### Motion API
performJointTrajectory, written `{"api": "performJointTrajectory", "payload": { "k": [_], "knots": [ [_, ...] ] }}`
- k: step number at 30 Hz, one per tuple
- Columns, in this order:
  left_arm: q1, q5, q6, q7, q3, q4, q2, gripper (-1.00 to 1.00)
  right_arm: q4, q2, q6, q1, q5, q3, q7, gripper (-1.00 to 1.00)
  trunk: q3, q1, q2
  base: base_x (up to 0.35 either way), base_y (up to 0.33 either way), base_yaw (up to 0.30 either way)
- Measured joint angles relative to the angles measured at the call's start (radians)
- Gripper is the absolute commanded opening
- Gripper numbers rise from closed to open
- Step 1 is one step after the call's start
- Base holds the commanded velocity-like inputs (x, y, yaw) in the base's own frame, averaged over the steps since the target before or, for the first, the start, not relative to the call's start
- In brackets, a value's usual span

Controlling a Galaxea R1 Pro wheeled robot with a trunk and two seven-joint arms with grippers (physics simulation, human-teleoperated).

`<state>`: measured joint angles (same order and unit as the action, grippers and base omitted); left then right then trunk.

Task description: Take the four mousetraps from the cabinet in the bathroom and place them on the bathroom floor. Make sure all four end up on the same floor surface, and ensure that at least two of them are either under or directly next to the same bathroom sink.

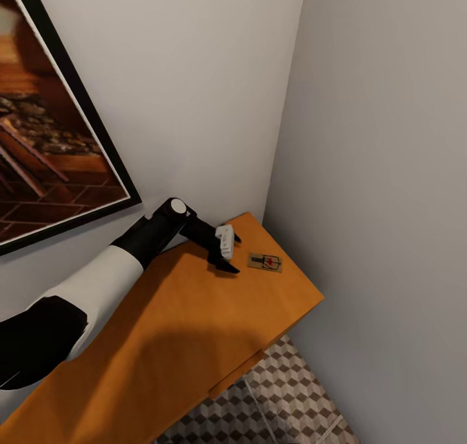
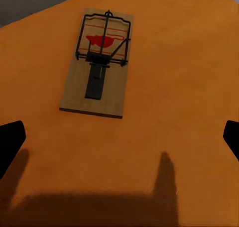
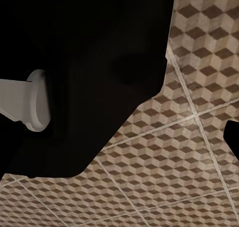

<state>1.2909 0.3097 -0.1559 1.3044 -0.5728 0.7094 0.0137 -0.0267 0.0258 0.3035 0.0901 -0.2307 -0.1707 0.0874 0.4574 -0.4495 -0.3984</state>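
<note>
Orange-wood cabinet [image 1: 194, 327]: my left gripper [image 1: 228, 254], fingers spread, hovers beside one mousetrap [image 1: 264, 262] at twelve o'clock; a clumsy closing could nudge it off the nearby edge.

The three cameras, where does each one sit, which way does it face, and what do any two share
Head view: high up, looking down at the cabinet corner; left arm and left gripper beside the mousetrap.
Left wrist view: near that gripper, facing the mousetrap; dark fingertips at the edges.
Right wrist view: facing the bathroom floor; dark robot body.
Head and left wrist share mousetrap and cabinet.
</note>
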Motion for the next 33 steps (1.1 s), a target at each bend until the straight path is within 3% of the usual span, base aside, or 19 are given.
{"api": "performJointTrajectory", "payload": {
  "k": [6, 17, 33],
  "knots": [
    [0.000, 0.002, -0.003, -0.062, -0.001, -0.003, -0.002, 1.00, 0.000, 0.000, 0.000, 0.000, 0.000, 0.000, 0.000, 1.00, 0.000, 0.000, 0.000, 0.000, 0.000, 0.000],
    [0.000, 0.054, -0.016, -0.125, 0.000, 0.003, 0.000, 1.00, 0.000, 0.000, 0.000, 0.000, 0.001, 0.011, 0.000, 1.00, 0.000, 0.000, 0.000, 0.000, 0.000, 0.000],
    [0.001, 0.067, -0.034, -0.148, -0.001, 0.001, 0.000, 1.00, 0.000, 0.000, 0.000, 0.000, 0.001, 0.013, 0.000, 1.00, 0.000, 0.000, 0.000, 0.000, 0.000, 0.000]
  ]
}}
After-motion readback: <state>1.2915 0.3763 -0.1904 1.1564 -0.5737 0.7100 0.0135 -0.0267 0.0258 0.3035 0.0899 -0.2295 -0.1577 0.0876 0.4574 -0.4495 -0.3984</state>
